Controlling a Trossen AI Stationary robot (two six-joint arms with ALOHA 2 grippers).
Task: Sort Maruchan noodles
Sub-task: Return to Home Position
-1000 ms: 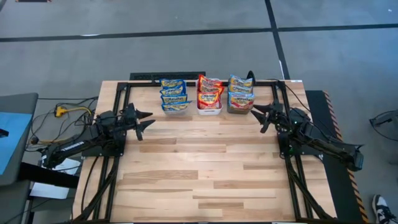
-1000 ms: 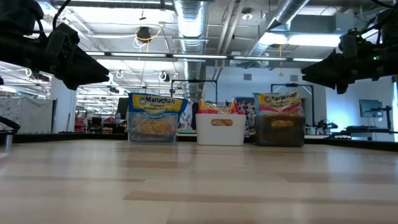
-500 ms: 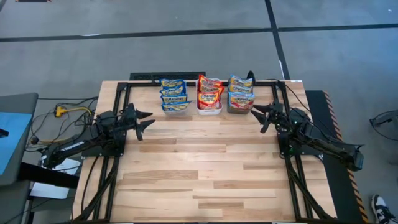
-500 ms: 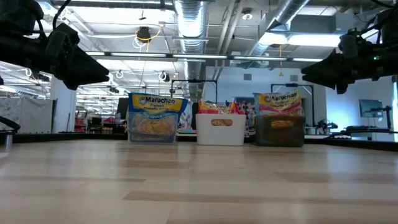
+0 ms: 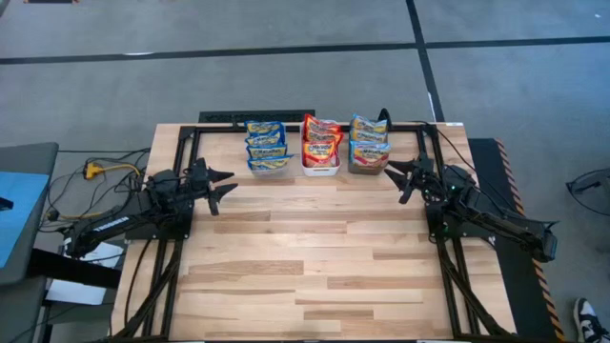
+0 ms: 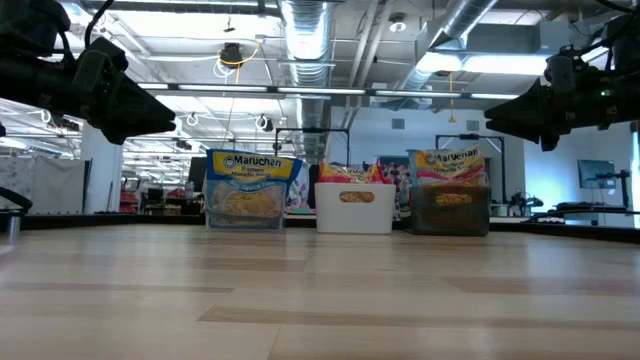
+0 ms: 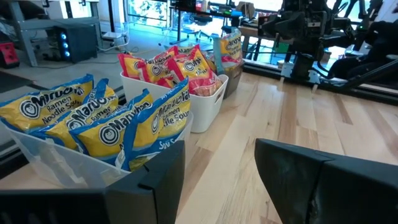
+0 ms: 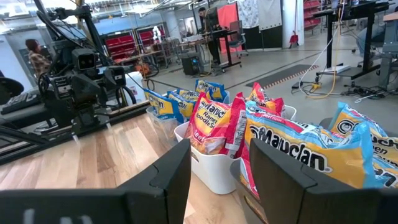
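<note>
Table: wooden top (image 5: 315,257) with a black frame along its far, left and right edges.
Maruchan noodles: all packets (image 5: 321,143) stand upright in three bins, which sit in a row at the middle of the far edge.
Clear bin: the bin (image 7: 56,167) on the left arm's side holds the blue-and-yellow packets (image 5: 267,145).
White bin: the middle bin (image 6: 355,218) holds the red-and-yellow packets (image 5: 321,139), just beside its neighbours.
Dark bin: the bin (image 6: 450,218) on the right arm's side holds the blue-and-orange packets (image 5: 369,133).
Left gripper: it (image 5: 225,187) hangs above the wood near the left edge, pointing inward, apart from the clear bin; the fingers are spread with nothing between them.
Right gripper: it (image 5: 396,181) hangs above the wood near the right edge, close to the dark bin's near corner without touching it; the jaws are spread and hold nothing.
Open room: a wide band of bare wood lies between the two grippers, and bare boards run from the bins to the near edge.
</note>
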